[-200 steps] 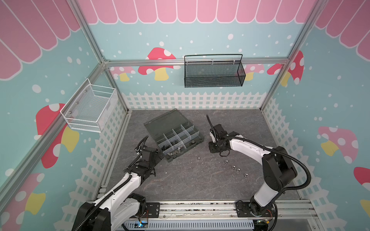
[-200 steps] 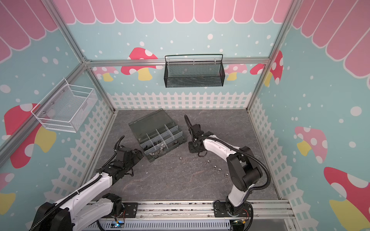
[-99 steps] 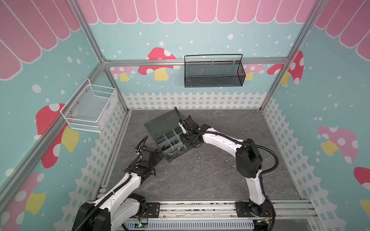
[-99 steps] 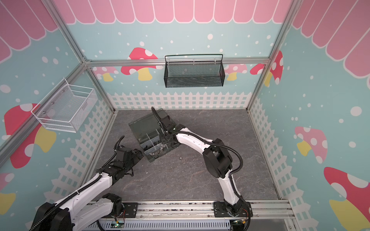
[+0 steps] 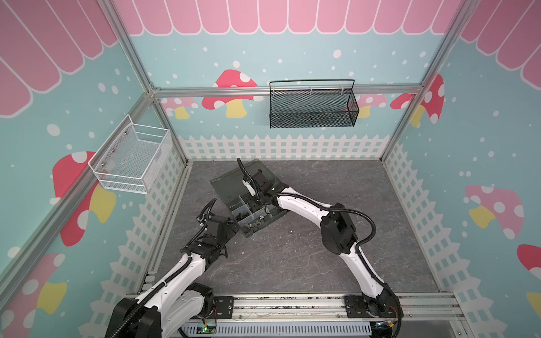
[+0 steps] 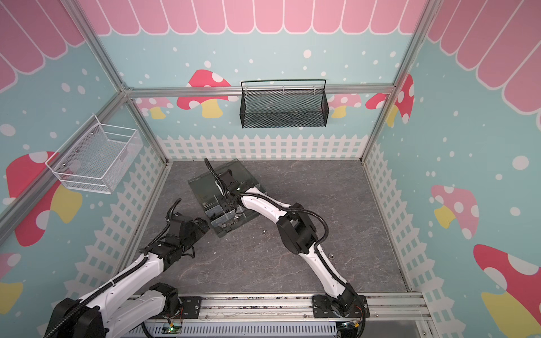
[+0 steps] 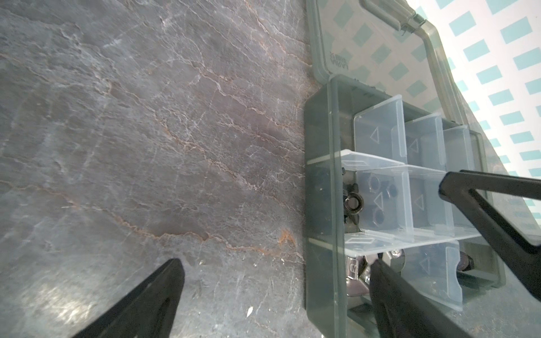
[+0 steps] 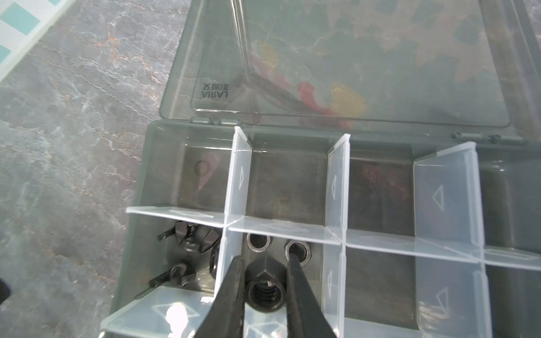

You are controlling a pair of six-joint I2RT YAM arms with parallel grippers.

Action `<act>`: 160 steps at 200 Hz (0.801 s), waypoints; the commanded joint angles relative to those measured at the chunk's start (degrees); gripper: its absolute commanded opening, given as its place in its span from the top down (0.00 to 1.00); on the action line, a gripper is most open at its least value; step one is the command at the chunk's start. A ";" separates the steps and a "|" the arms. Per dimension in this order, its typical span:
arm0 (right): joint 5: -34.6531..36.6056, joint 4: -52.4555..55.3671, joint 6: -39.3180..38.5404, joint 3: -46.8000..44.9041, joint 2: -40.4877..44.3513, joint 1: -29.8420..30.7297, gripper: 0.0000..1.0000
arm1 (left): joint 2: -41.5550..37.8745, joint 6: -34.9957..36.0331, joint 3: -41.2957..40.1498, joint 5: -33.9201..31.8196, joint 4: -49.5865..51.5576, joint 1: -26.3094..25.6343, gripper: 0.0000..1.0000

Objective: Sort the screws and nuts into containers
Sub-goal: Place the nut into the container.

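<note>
The dark grey organizer box [image 5: 249,232] lies open at mid-table in both top views, its smoky lid [image 8: 351,58] folded back. My right gripper [image 8: 265,260] is shut on a dark domed hex nut [image 8: 265,292] and hangs low over a middle container holding two silver nuts [image 8: 259,241]. The neighbouring container holds black winged nuts [image 8: 190,237]. My left gripper [image 7: 275,263] is open at the box's near left corner [image 7: 319,278], one finger over the box, the other over the table. Silver winged nuts [image 7: 355,270] lie below it. No screws are clearly visible.
A loose silver nut [image 6: 264,232] lies on the grey table right of the box, another [image 6: 331,256] beside the right arm. A black mesh basket [image 5: 313,106] hangs on the back wall and a white wire basket [image 5: 131,159] on the left wall.
My right arm has swung left from the table right of the box to above the containers, still shut. The left arm has not moved.
</note>
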State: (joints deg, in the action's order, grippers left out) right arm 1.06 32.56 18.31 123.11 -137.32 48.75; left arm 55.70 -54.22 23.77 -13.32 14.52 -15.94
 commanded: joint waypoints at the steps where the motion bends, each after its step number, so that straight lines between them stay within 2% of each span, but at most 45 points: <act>1: 0.63 1.83 -1.78 2.13 -1.29 0.12 0.76 | -1.95 -0.63 0.27 -1.62 0.86 1.03 0.00; 24: 1.04 1.98 -1.78 2.10 -1.28 0.12 0.67 | -4.33 -0.46 -0.63 -1.61 0.87 2.18 0.00; 39: 0.91 1.92 -1.78 2.10 -1.07 0.12 0.65 | -6.06 -0.03 -1.30 -1.42 1.02 3.36 0.00; 98: 2.43 2.25 -0.49 0.81 3.05 0.09 0.64 | -12.79 2.78 -2.68 0.36 1.46 7.24 0.00; 129: 5.34 1.58 1.48 -4.17 8.38 -0.05 0.61 | -14.63 7.47 -2.34 3.52 0.73 7.24 0.00; 160: 8.13 -0.16 3.91 -13.30 15.58 -0.60 0.59 | -14.94 10.06 -0.48 6.68 1.65 7.06 0.00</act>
State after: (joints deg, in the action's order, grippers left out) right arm 5.89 33.10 19.77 114.91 -128.14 48.73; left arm 41.34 -47.35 22.00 -9.58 15.03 -9.02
